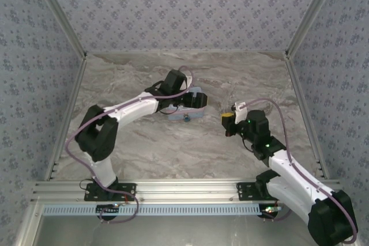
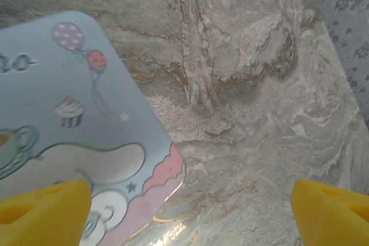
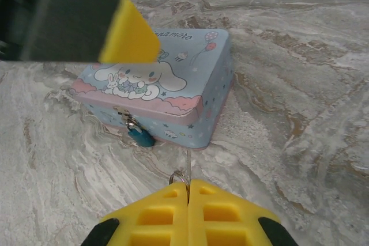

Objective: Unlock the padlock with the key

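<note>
Left arm (image 1: 124,110) and right arm (image 1: 288,171) bend toward the light-blue cartoon tin (image 3: 184,84).
The left gripper (image 2: 190,197) gapes wide over it; the right gripper (image 3: 189,187), at 4 o'clock, pinches a thin silver key (image 3: 180,176).

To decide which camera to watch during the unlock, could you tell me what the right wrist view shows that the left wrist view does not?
The right wrist view adds the padlock hanging at the front of the tin, and the key pinched in the shut right gripper. The left wrist view adds the open left gripper, its fingers spread wide, one over the lid, the other over bare table. Both show the tin's printed lid and the marble table.
</note>
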Tool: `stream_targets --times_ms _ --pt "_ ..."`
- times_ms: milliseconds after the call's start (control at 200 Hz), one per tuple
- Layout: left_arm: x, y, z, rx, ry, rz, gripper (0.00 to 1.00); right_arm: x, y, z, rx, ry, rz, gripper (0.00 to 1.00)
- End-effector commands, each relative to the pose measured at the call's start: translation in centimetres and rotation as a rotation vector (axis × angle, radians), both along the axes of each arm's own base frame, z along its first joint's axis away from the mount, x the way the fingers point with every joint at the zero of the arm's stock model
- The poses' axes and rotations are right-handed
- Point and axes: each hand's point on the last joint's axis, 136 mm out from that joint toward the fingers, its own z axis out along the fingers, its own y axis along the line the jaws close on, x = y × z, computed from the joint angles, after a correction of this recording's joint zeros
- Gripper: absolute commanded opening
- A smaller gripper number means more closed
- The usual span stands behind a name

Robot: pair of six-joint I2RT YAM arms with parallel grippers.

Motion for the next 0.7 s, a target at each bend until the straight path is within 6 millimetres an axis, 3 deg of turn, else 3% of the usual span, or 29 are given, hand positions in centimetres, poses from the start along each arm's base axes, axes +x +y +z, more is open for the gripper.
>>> stream_targets --times_ms 0,335,700 --pt "0.0 -2.0 0.9 -0.021 0.000 -0.068 0.89 -0.5 -1.0 -0.7 -0.024 0.030 -0.047 0.00" --pt "-0.6 -4.5 -1.3 0.020 0.048 -0.130 0.89 -0.7 -3.4 1.0 -0.087 0.026 -0.157 0.00" --pt "-2.5 -3.4 -4.2 0.125 0.103 -0.151 0.88 -0.7 -4.3 1.6 -0.118 0.022 -0.197 0.00"
